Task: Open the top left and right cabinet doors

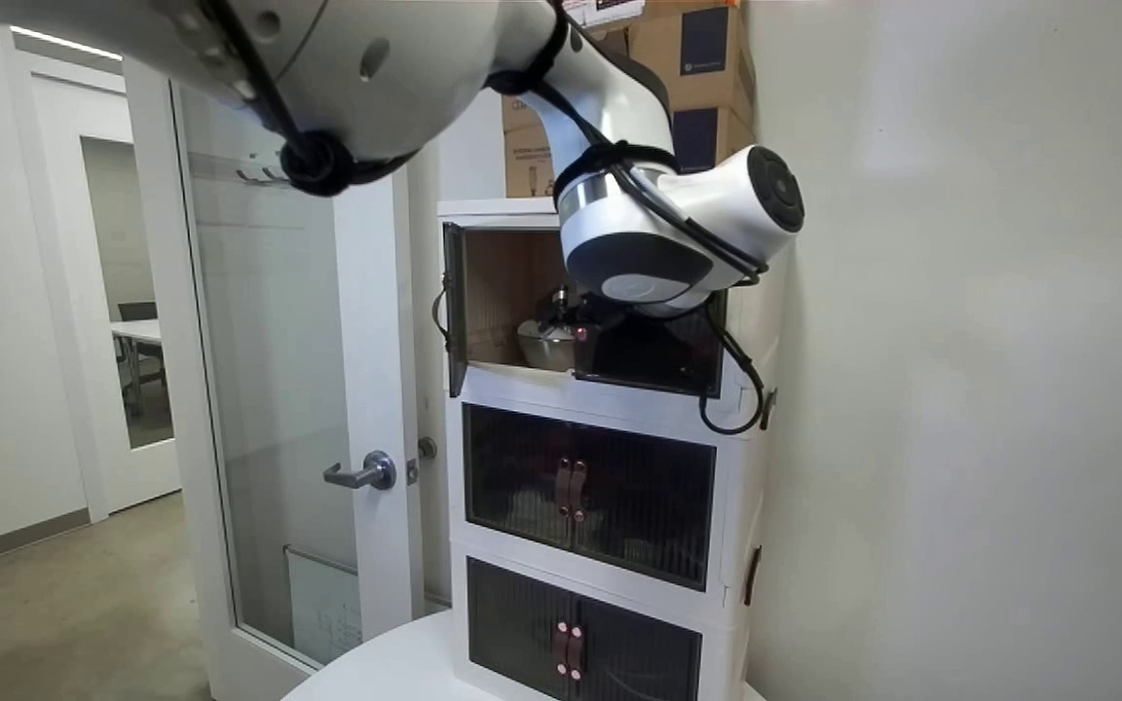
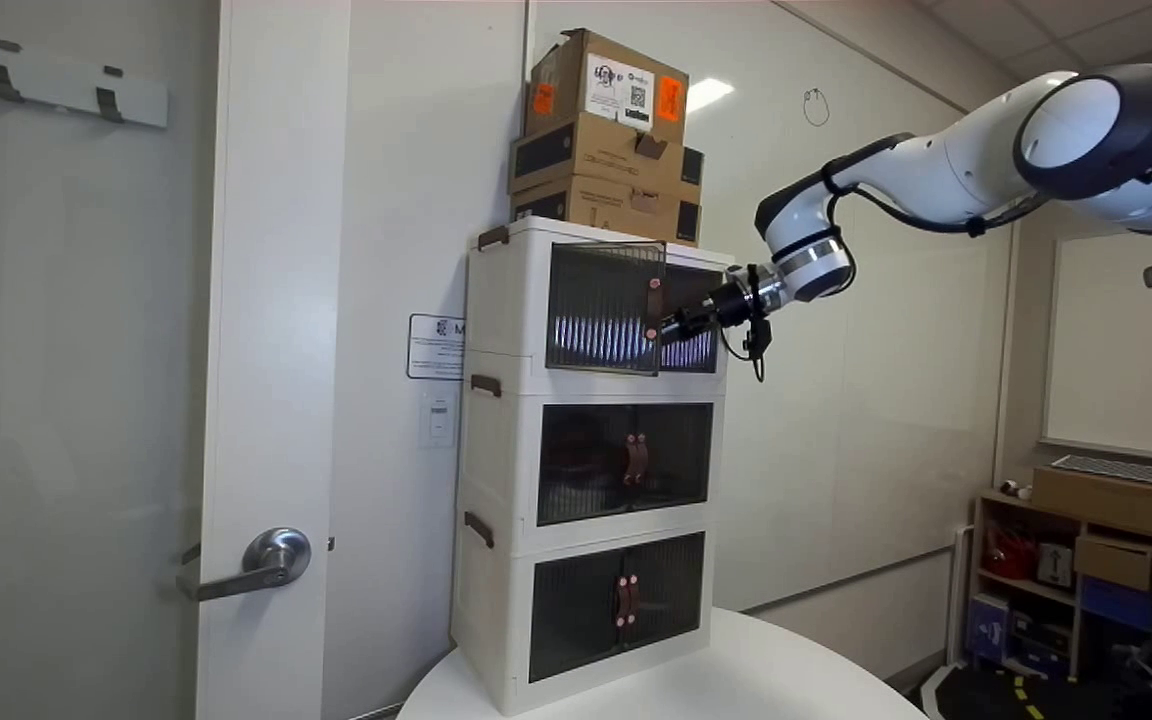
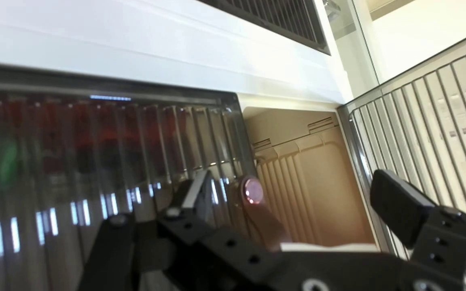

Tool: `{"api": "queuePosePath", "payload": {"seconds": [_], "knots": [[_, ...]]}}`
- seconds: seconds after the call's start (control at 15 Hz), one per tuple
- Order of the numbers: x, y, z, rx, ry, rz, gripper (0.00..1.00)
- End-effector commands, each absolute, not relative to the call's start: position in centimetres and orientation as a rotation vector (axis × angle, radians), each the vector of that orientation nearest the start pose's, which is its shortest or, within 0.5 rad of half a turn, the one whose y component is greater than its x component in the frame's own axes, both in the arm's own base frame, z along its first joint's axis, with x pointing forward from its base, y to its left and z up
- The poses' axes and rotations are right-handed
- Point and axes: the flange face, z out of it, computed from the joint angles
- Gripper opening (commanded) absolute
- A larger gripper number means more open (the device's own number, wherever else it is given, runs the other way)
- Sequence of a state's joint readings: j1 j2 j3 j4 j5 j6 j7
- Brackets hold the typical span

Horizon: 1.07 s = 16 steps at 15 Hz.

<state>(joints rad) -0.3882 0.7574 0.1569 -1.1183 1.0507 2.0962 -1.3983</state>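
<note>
Top left door (image 1: pixel 458 321): swung well out from the highest tier of the white cabinet (image 2: pixel 494 460), nearly edge-on in an exterior view.
Top right door (image 3: pixel 95 169): across its half of the same tier, apparently closed, though the arm (image 1: pixel 425 68) covers part of it there.
Gripper (image 3: pixel 293 186): fingers spread wide, nothing clasped; in the wrist view the right door's brown strap handle (image 3: pixel 265 222) shows between them.
Lower doors (image 1: pixel 639 506): two dark pairs, all closed.
Boxes (image 2: pixel 601 145): stacked on the cabinet's top.
Desk (image 2: pixel 786 670): white, curved at the edge, beneath the cabinet.
Room door (image 1: pixel 274 370): glass-paned, with a metal lever.
</note>
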Motion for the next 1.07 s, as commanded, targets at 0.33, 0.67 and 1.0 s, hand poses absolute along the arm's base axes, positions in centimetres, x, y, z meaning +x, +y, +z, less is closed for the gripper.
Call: {"api": "queuePosePath", "payload": {"seconds": [0.33, 0.67, 1.0], "knots": [[75.7, -17.4, 49.8, -2.159, -0.812, -1.321, 1.00], [75.4, -15.5, 51.0, -2.109, -0.790, -1.314, 1.00], [75.7, -14.1, 49.6, -2.116, -0.789, -1.269, 1.00]]}}
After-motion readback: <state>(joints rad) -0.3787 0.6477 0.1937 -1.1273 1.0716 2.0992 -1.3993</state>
